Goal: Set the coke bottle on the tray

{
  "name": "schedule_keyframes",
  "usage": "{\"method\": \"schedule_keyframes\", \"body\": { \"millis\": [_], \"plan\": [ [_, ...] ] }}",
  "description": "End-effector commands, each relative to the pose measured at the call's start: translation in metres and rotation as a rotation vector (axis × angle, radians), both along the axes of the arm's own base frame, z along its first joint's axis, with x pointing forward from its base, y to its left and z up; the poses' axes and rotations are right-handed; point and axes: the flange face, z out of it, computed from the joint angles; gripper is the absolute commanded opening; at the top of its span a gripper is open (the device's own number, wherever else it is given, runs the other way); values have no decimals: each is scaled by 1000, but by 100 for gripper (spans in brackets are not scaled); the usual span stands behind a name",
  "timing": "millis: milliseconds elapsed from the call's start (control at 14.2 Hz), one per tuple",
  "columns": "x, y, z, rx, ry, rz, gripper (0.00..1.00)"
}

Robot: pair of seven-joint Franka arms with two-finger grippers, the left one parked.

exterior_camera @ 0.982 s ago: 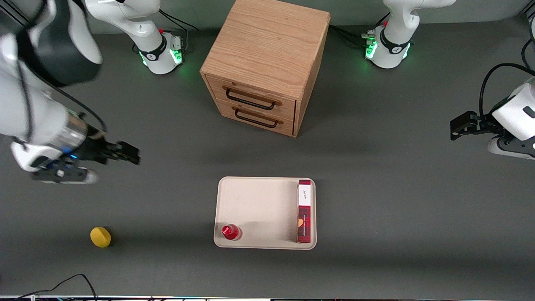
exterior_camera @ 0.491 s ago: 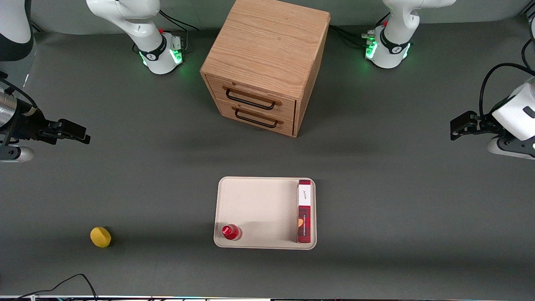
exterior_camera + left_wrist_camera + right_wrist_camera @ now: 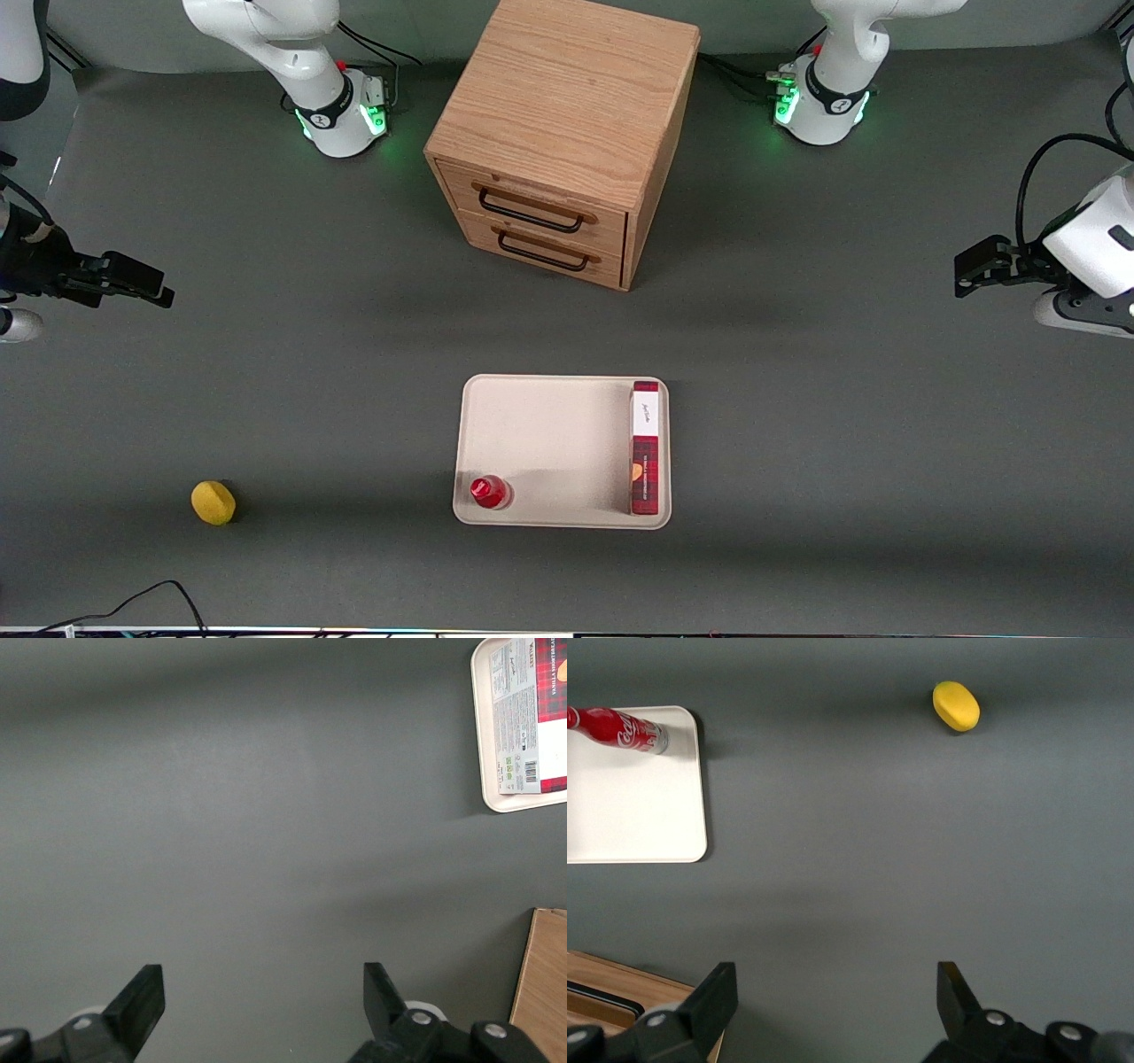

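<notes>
The small red coke bottle (image 3: 488,492) stands upright on the cream tray (image 3: 549,443), in the tray's corner nearest the front camera and toward the working arm's end. It also shows in the right wrist view (image 3: 618,730) on the tray (image 3: 647,806). My right gripper (image 3: 142,285) is open and empty, high above the bare table at the working arm's end, far from the tray. In the right wrist view the gripper (image 3: 833,992) has its two black fingers wide apart over grey table.
A long red plaid box (image 3: 646,447) lies along the tray's edge toward the parked arm. A wooden two-drawer cabinet (image 3: 558,133) stands farther from the front camera than the tray. A yellow lemon-like object (image 3: 213,502) lies on the table toward the working arm's end.
My right gripper has drawn back away from the tray toward the working arm's end of the table. The bottle, tray and box have not moved.
</notes>
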Motion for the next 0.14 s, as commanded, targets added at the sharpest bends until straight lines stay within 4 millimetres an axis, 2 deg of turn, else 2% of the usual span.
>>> {"method": "schedule_keyframes", "body": {
  "millis": [0,70],
  "plan": [
    [-3,-8,13,13,11,-36,100],
    [-1,-7,16,12,16,-34,100]
  ]
}}
